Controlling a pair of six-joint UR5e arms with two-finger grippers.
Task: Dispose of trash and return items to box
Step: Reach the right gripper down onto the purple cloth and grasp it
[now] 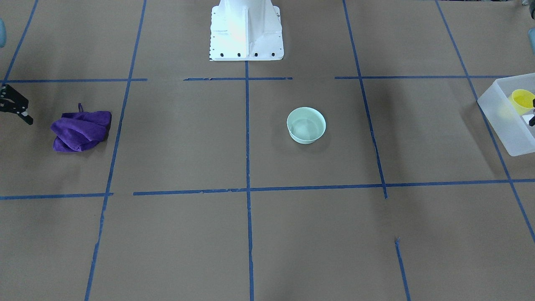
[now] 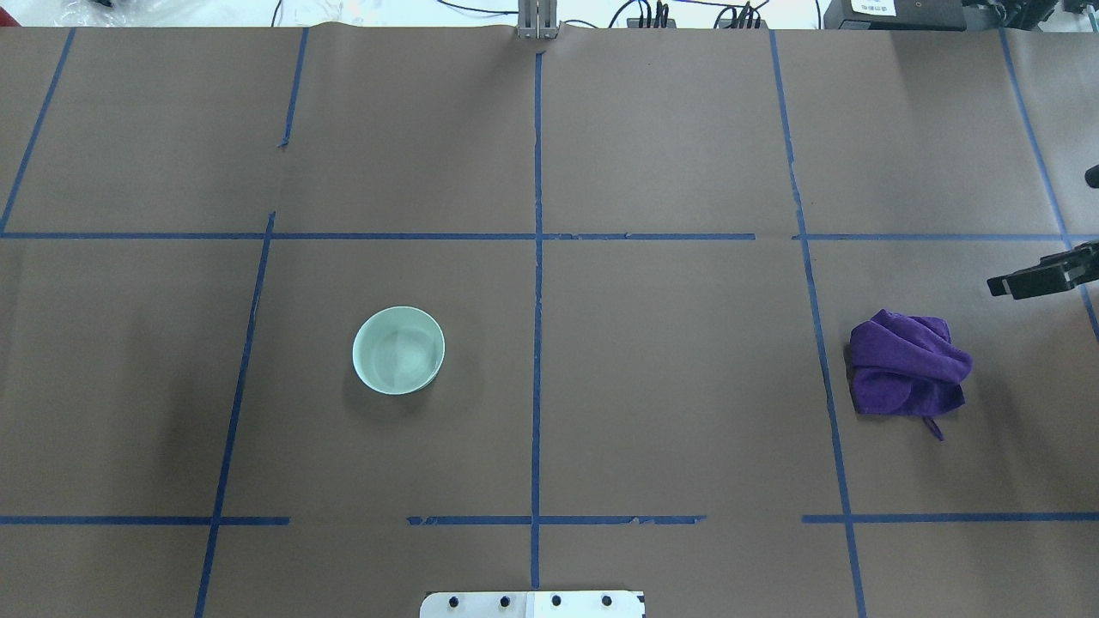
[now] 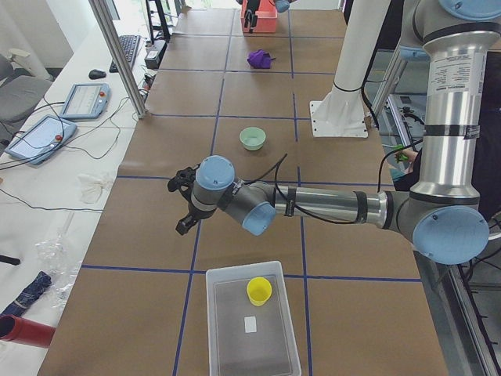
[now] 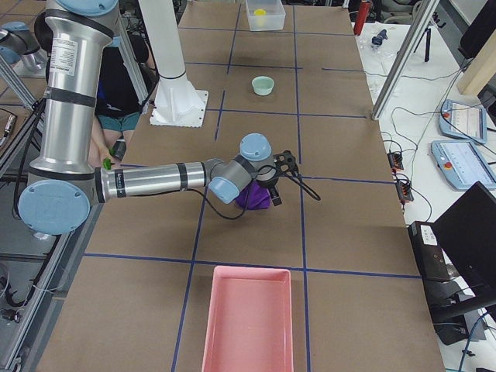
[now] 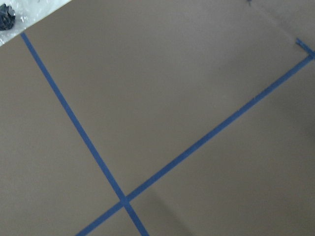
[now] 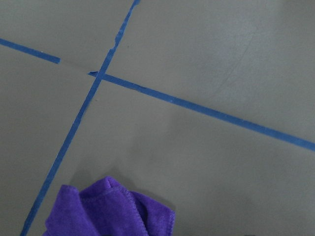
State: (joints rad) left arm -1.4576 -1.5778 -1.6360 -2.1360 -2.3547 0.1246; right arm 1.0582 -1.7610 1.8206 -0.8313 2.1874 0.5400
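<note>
The pale mint-green bowl (image 1: 306,125) stands upright and empty near the table's middle; it also shows in the overhead view (image 2: 398,350). The yellow cup (image 1: 521,100) stands inside the frosted-white box (image 1: 501,125) at the table's end on my left, seen also in the exterior left view (image 3: 259,291). My left gripper (image 3: 182,204) hovers over bare table between the bowl and the box; it is open. My right gripper (image 1: 21,109) is open and empty, just beyond a crumpled purple cloth (image 1: 81,130).
A pink tray (image 4: 248,318) lies at the table's end on my right. The white robot base (image 1: 246,31) stands at the robot's edge of the table. Blue tape lines grid the brown table cover. The right wrist view shows the cloth's edge (image 6: 108,209).
</note>
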